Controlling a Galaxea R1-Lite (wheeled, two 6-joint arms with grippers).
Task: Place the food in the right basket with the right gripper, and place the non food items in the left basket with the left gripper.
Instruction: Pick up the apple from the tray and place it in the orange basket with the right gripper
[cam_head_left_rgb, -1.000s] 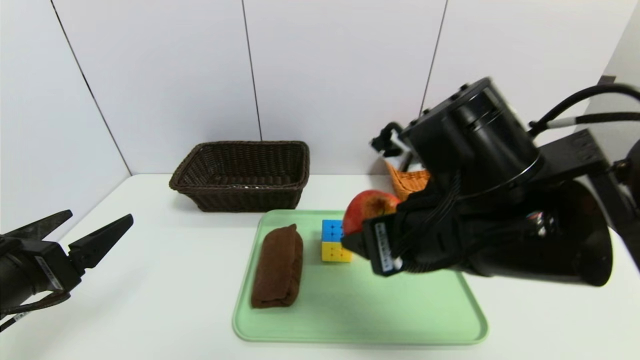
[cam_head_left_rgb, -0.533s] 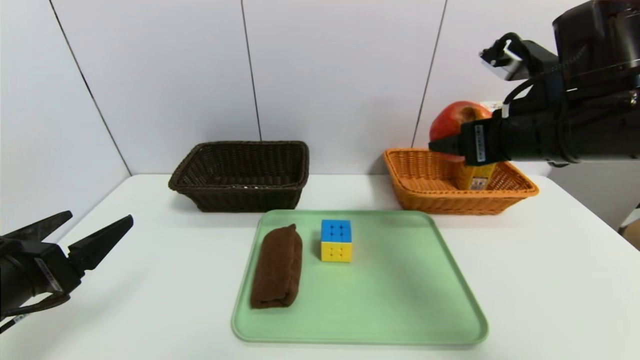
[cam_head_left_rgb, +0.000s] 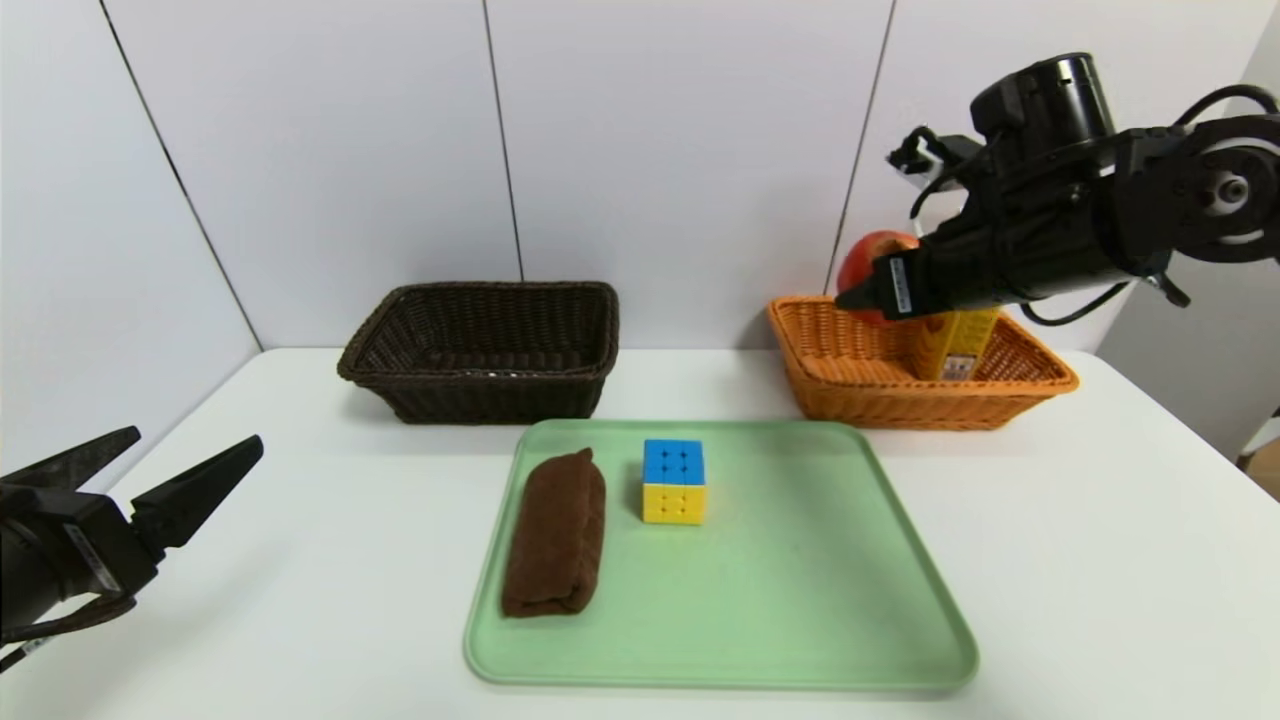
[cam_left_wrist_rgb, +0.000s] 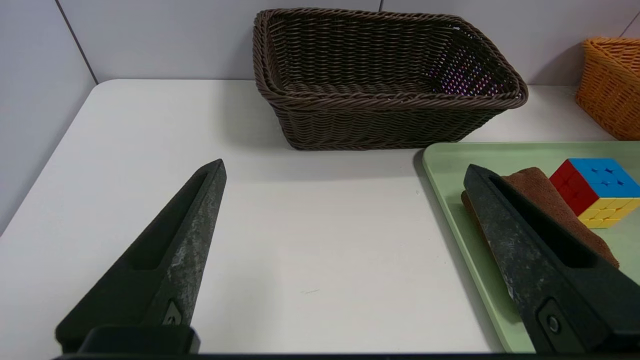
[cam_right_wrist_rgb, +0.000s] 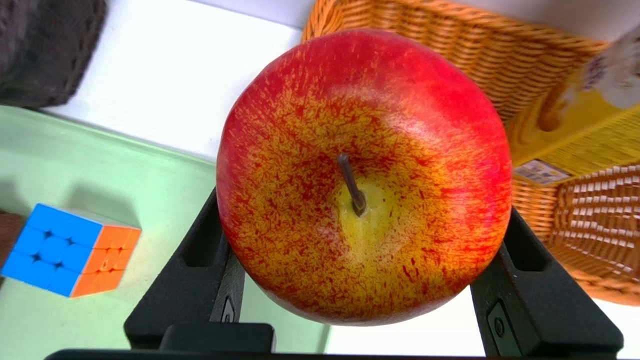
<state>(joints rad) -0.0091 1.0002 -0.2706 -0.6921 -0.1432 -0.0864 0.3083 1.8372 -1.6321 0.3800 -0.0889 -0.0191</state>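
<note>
My right gripper (cam_head_left_rgb: 865, 282) is shut on the red-yellow apple (cam_head_left_rgb: 868, 260), holding it in the air above the left end of the orange right basket (cam_head_left_rgb: 900, 402). In the right wrist view the apple (cam_right_wrist_rgb: 365, 175) sits stem-up between the black fingers (cam_right_wrist_rgb: 200, 260). The yellow snack box (cam_head_left_rgb: 955, 345) stands inside that basket. The brown cloth bundle (cam_head_left_rgb: 555, 535) and the puzzle cube (cam_head_left_rgb: 673, 482) lie on the green tray (cam_head_left_rgb: 800, 620). The dark brown left basket (cam_head_left_rgb: 480, 395) stands behind the tray. My left gripper (cam_head_left_rgb: 200, 437) hovers open at the table's left.
The white table runs to a wall behind both baskets. In the left wrist view the dark basket (cam_left_wrist_rgb: 380, 120) lies ahead of the left gripper (cam_left_wrist_rgb: 344, 165), with the tray's edge (cam_left_wrist_rgb: 450, 165), cloth (cam_left_wrist_rgb: 550, 205) and cube (cam_left_wrist_rgb: 595, 190) to one side.
The right arm has carried the apple from over the tray up and across to above the orange basket. The left arm has stayed where it was.
</note>
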